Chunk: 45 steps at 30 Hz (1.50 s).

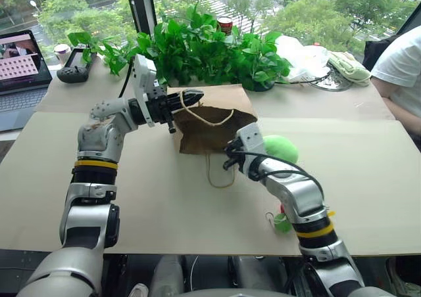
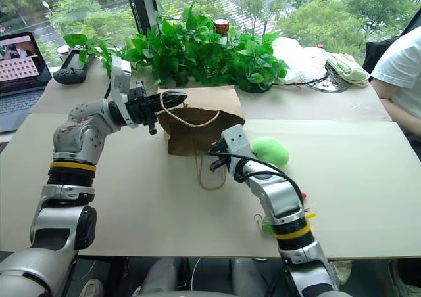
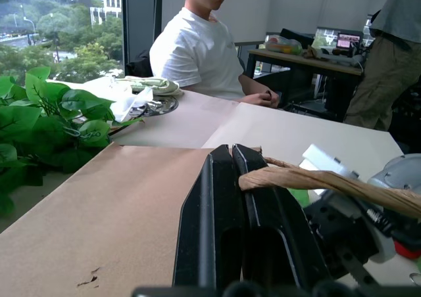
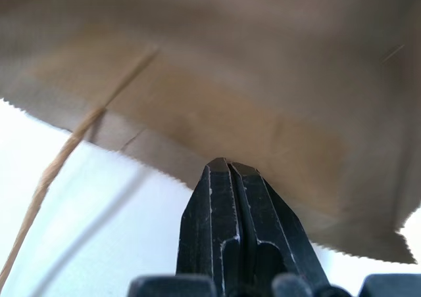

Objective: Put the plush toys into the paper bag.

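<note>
The brown paper bag [image 1: 210,129] lies on the table's middle with its mouth toward me. My left gripper [image 1: 197,98] is above it, shut on the bag's upper cord handle [image 3: 309,179] and holding it up. My right gripper [image 1: 228,160] is shut, with its fingertips [image 4: 227,164] against the paper just under the serrated mouth edge. The light green plush toy [image 1: 281,147] rests on the table right of the bag, behind my right wrist. The red chili toy is mostly hidden by my right forearm. Its green stem end [image 1: 282,223] shows near the front edge.
Leafy plants [image 1: 197,47] line the back behind the bag. A laptop [image 1: 20,67] and a controller [image 1: 75,64] are at back left. A white plastic bag [image 1: 302,54] is at back right. A person in white [image 1: 401,67] sits at the right. The bag's other handle cord [image 1: 220,175] hangs on the table.
</note>
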Tool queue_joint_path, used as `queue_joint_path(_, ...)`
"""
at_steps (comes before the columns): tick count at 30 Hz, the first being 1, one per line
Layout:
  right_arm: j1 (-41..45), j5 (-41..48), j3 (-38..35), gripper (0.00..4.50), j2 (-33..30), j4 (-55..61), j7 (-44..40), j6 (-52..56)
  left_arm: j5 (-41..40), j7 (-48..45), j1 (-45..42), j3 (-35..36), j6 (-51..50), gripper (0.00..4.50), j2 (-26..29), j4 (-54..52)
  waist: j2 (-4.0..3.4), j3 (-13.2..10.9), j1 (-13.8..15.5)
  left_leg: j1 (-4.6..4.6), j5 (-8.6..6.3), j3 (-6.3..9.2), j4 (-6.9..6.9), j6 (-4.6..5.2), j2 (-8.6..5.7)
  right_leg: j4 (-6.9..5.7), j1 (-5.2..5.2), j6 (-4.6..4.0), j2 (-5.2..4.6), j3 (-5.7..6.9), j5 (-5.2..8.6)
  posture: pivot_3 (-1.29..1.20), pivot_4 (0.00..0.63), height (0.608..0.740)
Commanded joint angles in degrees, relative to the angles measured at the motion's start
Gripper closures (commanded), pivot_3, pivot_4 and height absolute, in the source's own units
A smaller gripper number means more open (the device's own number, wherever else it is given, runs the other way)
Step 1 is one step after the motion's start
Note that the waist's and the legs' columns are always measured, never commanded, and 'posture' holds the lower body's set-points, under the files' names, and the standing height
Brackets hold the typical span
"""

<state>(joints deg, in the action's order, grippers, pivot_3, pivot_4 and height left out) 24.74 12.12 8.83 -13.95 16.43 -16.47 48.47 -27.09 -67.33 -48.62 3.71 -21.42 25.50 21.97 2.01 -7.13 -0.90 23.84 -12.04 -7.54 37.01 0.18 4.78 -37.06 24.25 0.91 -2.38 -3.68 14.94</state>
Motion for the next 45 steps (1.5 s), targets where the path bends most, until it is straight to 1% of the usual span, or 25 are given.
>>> queue_joint_path(1,0.0,2.4,-2.8,3.9,-1.0,7.9,-0.7,3.9,-0.6,-0.5,-0.4,0.5,0.7,4.5,0.2,-1.3,0.0,0.0,0.0,-0.01,0.0,0.0,0.0,0.0,0.0,0.0,0.0,0.0,0.0,0.0,0.0,0.0,0.15,0.74)
queue_joint_path(2,-0.1,2.8,-3.3,3.72,-1.4,9.4,-0.9,4.9,-0.6,-0.4,-0.4,0.6,0.6,4.5,0.1,-1.3,0.0,0.0,-0.1,-0.01,0.0,0.0,-0.01,0.0,0.0,0.0,0.01,0.0,0.0,0.0,0.0,0.0,0.15,0.74)
queue_joint_path(6,-1.2,5.4,-7.8,2.3,-3.9,14.4,-1.8,8.9,-0.7,-0.3,-0.5,0.7,0.5,4.5,0.0,-1.3,0.0,0.0,-0.1,-0.02,0.0,0.0,-0.02,0.0,0.0,0.0,0.0,0.0,0.01,0.0,0.0,0.0,0.15,0.74)
queue_joint_path(7,-1.4,6.0,-9.0,2.06,-4.6,15.3,-2.1,9.7,-0.7,-0.3,-0.5,0.7,0.5,4.5,-0.1,-1.3,0.0,0.0,0.0,-0.02,0.0,0.0,-0.02,0.0,0.0,0.02,0.0,0.0,0.01,0.0,0.0,0.0,0.15,0.74)
queue_joint_path(8,-1.8,6.6,-10.8,1.64,-5.8,16.2,-2.5,10.6,-0.6,-0.3,-0.6,0.8,0.5,4.5,-0.1,-1.2,0.0,0.0,0.0,-0.02,0.0,0.0,-0.01,0.0,-0.01,0.02,-0.01,0.0,0.0,0.0,0.0,0.0,0.15,0.74)
queue_joint_path(10,-2.3,7.1,-13.5,0.93,-8.1,16.9,-3.0,11.7,-0.6,-0.3,-0.6,0.8,0.6,4.5,-0.1,-1.1,0.0,0.0,0.1,-0.01,0.0,0.0,-0.01,0.0,-0.02,0.03,-0.01,0.0,0.0,0.0,0.0,0.0,0.15,0.74)
queue_joint_path(13,-2.9,6.0,-16.1,0.06,-11.6,15.0,-2.0,13.0,-0.6,-0.3,-0.4,0.7,0.6,4.5,-0.1,-1.1,0.0,0.0,0.2,-0.02,0.0,0.02,-0.01,0.0,-0.03,0.07,-0.05,0.0,0.0,0.0,0.0,0.0,0.15,0.74)
queue_joint_path(17,-3.6,3.3,-15.4,0.06,-13.9,10.3,0.5,14.1,-0.6,-0.3,-0.3,0.6,0.5,4.5,-0.2,-1.3,0.01,0.0,0.0,-0.02,0.0,0.02,-0.02,0.0,-0.03,0.07,-0.04,0.0,0.0,-0.01,0.0,0.0,0.15,0.74)
queue_joint_path(21,-4.6,2.6,-14.1,0.06,-11.5,5.2,2.6,15.2,-0.6,-0.3,-0.6,0.7,0.7,4.5,-0.2,-1.2,0.0,0.0,-0.3,-0.04,0.0,0.03,-0.05,0.0,-0.03,0.06,-0.02,0.0,0.02,-0.03,0.01,0.0,0.15,0.74)
queue_joint_path(28,-5.2,3.0,-13.3,0.06,-8.5,3.5,3.1,16.0,-0.5,-0.2,-0.5,0.7,0.6,4.5,0.0,-1.5,0.0,0.0,-0.1,-0.02,0.0,0.04,-0.04,0.0,-0.04,0.06,-0.04,0.01,0.01,-0.06,0.01,0.0,0.15,0.74)
queue_joint_path(31,-5.4,3.0,-13.0,0.8,-8.0,4.1,2.8,15.1,-0.5,-0.1,-0.5,0.8,0.5,4.5,0.1,-1.5,0.0,0.0,-0.2,-0.03,0.0,0.04,-0.04,0.0,-0.04,0.06,-0.03,0.01,0.02,-0.06,0.01,0.0,0.15,0.74)
queue_joint_path(32,-5.4,3.0,-13.0,1.24,-8.0,4.3,2.7,15.0,-0.5,-0.1,-0.4,0.8,0.5,4.5,0.1,-1.6,0.0,0.0,-0.2,-0.03,0.0,0.04,-0.04,0.0,-0.04,0.06,-0.03,0.01,0.02,-0.06,0.01,0.0,0.15,0.74)
queue_joint_path(33,-5.5,2.9,-12.9,1.46,-8.0,4.4,2.7,15.0,-0.5,-0.1,-0.4,0.8,0.5,4.5,0.1,-1.6,0.0,0.0,-0.2,-0.03,0.0,0.04,-0.04,0.0,-0.04,0.06,-0.03,0.01,0.02,-0.06,0.01,0.0,0.15,0.74)
queue_joint_path(35,-5.6,2.2,-12.0,2.06,-8.8,4.2,2.6,14.6,-0.5,-0.1,-0.4,0.8,0.5,4.5,0.1,-1.6,0.0,0.0,-0.2,-0.03,0.0,0.04,-0.04,0.0,-0.04,0.06,-0.03,0.01,0.02,-0.06,0.01,0.0,0.15,0.74)
queue_joint_path(36,-5.7,1.8,-11.5,2.52,-9.3,4.0,2.5,14.5,-0.5,-0.1,-0.4,0.8,0.5,4.5,0.1,-1.5,0.0,0.0,-0.2,-0.03,0.0,0.04,-0.04,0.0,-0.04,0.06,-0.04,0.01,0.02,-0.06,0.01,0.0,0.15,0.74)
queue_joint_path(38,-5.8,1.8,-11.3,3.07,-9.4,3.9,2.4,14.3,-0.5,-0.1,-0.4,0.8,0.5,4.5,0.2,-1.5,0.0,0.0,-0.2,-0.03,0.0,0.04,-0.04,0.0,-0.04,0.06,-0.04,0.01,0.01,-0.06,0.01,0.0,0.15,0.74)
queue_joint_path(39,-5.8,1.7,-11.1,3.48,-9.6,3.9,2.3,14.2,-0.4,-0.1,-0.4,0.8,0.5,4.5,0.2,-1.5,0.0,0.0,-0.2,-0.03,0.0,0.04,-0.04,0.0,-0.04,0.06,-0.04,0.01,0.02,-0.06,0.01,0.0,0.15,0.74)
queue_joint_path(40,-5.9,1.5,-11.1,3.76,-9.9,3.9,2.3,14.0,-0.4,-0.1,-0.4,0.8,0.5,4.5,0.2,-1.5,0.0,0.0,-0.2,-0.03,0.0,0.04,-0.04,0.0,-0.04,0.06,-0.04,0.01,0.01,-0.06,0.01,0.0,0.15,0.74)
queue_joint_path(44,-5.7,1.7,-13.1,3.76,-11.1,5.7,2.0,12.7,-0.4,-0.1,-0.6,0.8,0.6,4.5,0.2,-1.2,0.0,0.0,-0.1,-0.03,0.0,0.04,-0.04,0.0,-0.04,0.06,-0.04,0.01,0.01,-0.06,0.01,0.0,0.15,0.74)
queue_joint_path(45,-5.7,3.0,-14.9,3.76,-12.2,8.0,0.6,12.8,-0.5,0.0,-0.7,0.9,0.6,4.5,0.1,-1.2,0.0,0.0,-0.1,-0.03,0.0,0.04,-0.04,0.0,-0.04,0.06,-0.04,0.01,0.01,-0.06,0.01,0.0,0.15,0.74)
